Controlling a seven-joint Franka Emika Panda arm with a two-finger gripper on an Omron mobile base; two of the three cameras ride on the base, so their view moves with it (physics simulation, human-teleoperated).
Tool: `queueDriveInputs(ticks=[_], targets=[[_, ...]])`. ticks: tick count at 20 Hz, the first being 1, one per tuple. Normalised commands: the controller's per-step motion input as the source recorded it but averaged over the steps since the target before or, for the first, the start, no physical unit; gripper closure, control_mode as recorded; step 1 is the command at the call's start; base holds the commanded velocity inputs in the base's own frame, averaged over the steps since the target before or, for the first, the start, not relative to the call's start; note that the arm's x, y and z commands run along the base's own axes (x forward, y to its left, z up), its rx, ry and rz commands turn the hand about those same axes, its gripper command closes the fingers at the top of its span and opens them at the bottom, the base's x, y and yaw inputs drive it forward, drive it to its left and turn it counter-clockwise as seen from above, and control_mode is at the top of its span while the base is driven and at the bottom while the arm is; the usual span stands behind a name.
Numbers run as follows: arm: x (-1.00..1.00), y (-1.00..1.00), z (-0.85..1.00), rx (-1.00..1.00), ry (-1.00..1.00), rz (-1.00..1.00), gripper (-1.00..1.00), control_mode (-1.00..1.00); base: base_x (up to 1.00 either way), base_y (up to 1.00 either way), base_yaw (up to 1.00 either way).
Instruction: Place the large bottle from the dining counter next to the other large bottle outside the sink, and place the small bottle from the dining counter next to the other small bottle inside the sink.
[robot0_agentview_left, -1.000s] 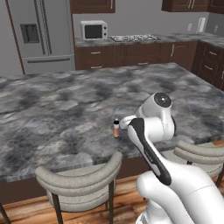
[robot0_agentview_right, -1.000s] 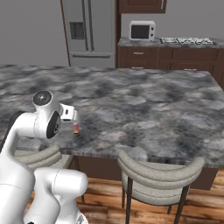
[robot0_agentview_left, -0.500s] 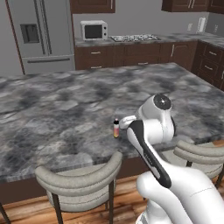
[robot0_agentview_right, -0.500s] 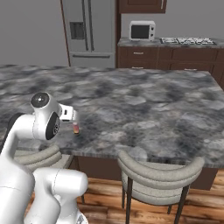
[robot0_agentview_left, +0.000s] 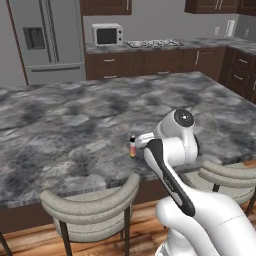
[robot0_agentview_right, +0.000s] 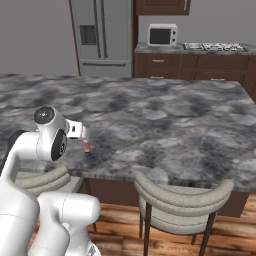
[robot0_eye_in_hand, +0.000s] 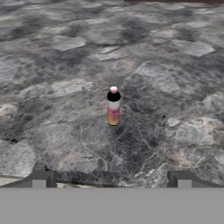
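Standing upright near the bench's (robot0_eye_in_hand: 65, 43) front edge: small bottle (robot0_eye_in_hand: 113, 106).
Gripper (robot0_eye_in_hand: 111, 177) fingers spread apart at 6 o'clock; bare marbled stone all around it.

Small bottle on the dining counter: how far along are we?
Done: nothing visibly. In hand: nothing; the open gripper faces the small bottle, upright on the dining counter, untouched. Left: grasping it and taking it to the sink; large bottle's status can't be judged.
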Motion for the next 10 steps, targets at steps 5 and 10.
queueDriveInputs(ticks=[5, 10], targets=[[0.03, 0.00, -0.01, 0.00, 0.00, 0.00, -1.00, -1.00, 0.00, 0.00, 0.00], [0.08, 0.00, -0.08, 0.00, 0.00, 0.00, -1.00, -1.00, 0.00, 0.00, 0.00]])
